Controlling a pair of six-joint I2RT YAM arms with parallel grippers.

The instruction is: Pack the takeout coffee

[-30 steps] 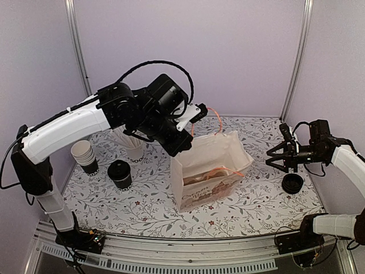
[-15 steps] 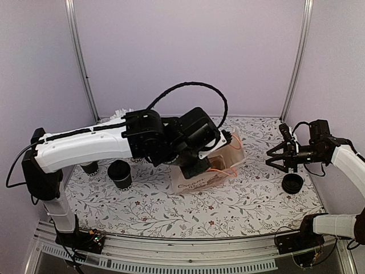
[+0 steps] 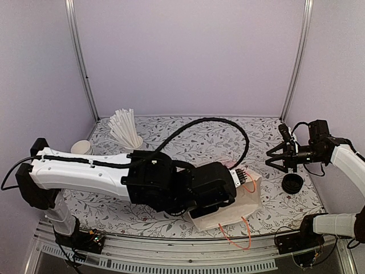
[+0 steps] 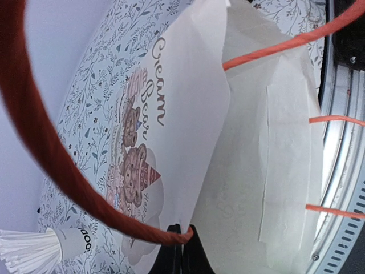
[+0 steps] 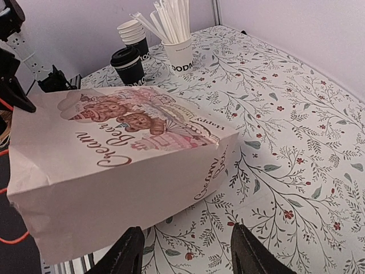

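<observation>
White paper bag (image 5: 114, 171), tipped over at lower centre and mostly hidden beneath the left arm (image 3: 85, 174), has its orange handle (image 4: 51, 165) clamped in the left end effector (image 4: 182, 234), while the right end effector (image 3: 271, 158) hangs with fingers apart at right, and the takeout coffee (image 5: 128, 64) shows only upper left in the right wrist view.

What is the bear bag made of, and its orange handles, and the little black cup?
The bag looks like thin matte white paper: it creases sharply. Its handles look like twisted orange cord, maybe paper. The takeout coffee seems a paper cup with a shinier plastic lid.
</observation>
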